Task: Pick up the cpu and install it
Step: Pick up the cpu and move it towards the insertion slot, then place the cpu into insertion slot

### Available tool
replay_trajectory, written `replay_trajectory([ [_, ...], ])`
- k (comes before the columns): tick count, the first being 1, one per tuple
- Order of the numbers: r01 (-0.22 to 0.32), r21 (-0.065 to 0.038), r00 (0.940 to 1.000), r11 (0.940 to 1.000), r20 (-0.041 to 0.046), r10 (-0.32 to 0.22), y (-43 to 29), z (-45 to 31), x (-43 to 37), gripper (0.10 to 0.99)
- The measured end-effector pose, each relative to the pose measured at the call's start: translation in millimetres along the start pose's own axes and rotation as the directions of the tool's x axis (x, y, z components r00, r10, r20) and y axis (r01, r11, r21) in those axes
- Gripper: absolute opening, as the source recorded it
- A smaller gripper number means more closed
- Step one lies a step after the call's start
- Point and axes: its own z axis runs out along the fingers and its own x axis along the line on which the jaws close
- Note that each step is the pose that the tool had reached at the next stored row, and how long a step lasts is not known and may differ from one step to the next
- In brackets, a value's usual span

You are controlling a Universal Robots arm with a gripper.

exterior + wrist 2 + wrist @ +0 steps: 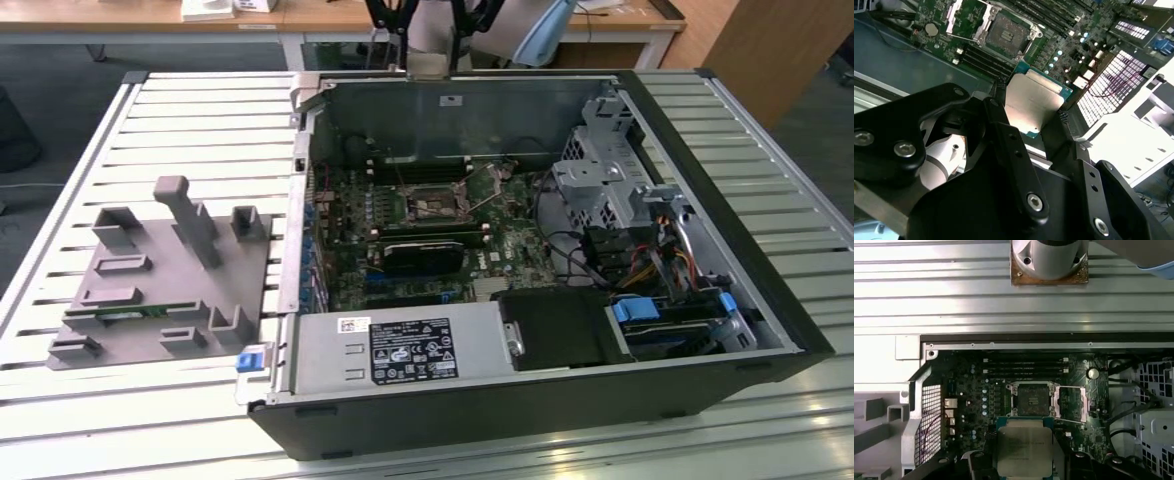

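**Operator:** How far along am I?

**Spotter:** You're getting the first half done. Your gripper [1031, 100] is clamping the cpu [1038, 107] by two opposite edges, with its fingers [1004, 131] pressing in from either side. So the pick-up is looking finished.

**Operator:** Where is the chip sitting against the CPU socket [1033, 400]?

**Spotter:** It isn't sitting there at all. You're holding it clear above the motherboard [970, 390], near the socket and apart from it. I'm not managing to tell whether it's lining up squarely over the socket.

**Operator:** And the socket itself?

**Spotter:** It's lying bare, with nothing resting in it. The load plate [1072, 403] is standing swung open just beside the socket.

**Operator:** What am I leaving undone?

**Spotter:** By my reading, the whole install: you aren't seating the chip yet, and nothing is closing over the socket.
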Motion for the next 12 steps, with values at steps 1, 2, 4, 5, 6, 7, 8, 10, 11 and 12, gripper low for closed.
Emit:
replay_trajectory([
  [1, 0.0, 0.0, 1.0, 1.0, 0.0, 0.0, 1.8, 0.2, -0.7, 0.533],
  [2, 0.0, 0.0, 1.0, 1.0, -0.0001, 0.0, 2.9, 0.4, -1.3, 0.533],
  [4, 0.0, 0.0, 1.0, 1.0, -0.0001, 0.0, 3.9, 0.8, -2.5, 0.533],
  [5, 0.0, 0.0, 1.0, 1.0, -0.0001, 0.0, 4.1, 0.9, -3.2, 0.533],
  [6, 0.0, 0.0, 1.0, 1.0, 0.0, 0.0, 4.1, 1.1, -3.7, 0.533],
  [7, 0.0, 0.0, 1.0, 1.0, 0.0001, 0.0, 4.1, 1.2, -4.1, 0.533],
  [8, 0.0, 0.0, 1.0, 1.0, 0.0001, 0.0, 4.1, 1.3, -4.6, 0.533],
  [10, 0.0, 0.0, 1.0, 1.0, -0.0001, 0.0, 4.2, 1.4, -5.9, 0.533],
  [11, 0.0, 0.0, 1.0, 1.0, -0.0001, 0.0, 4.2, 1.4, -6.2, 0.533],
  [12, 0.0, 0.0, 1.0, 1.0, -0.0001, 0.0, 4.2, 1.4, -6.2, 0.533],
])
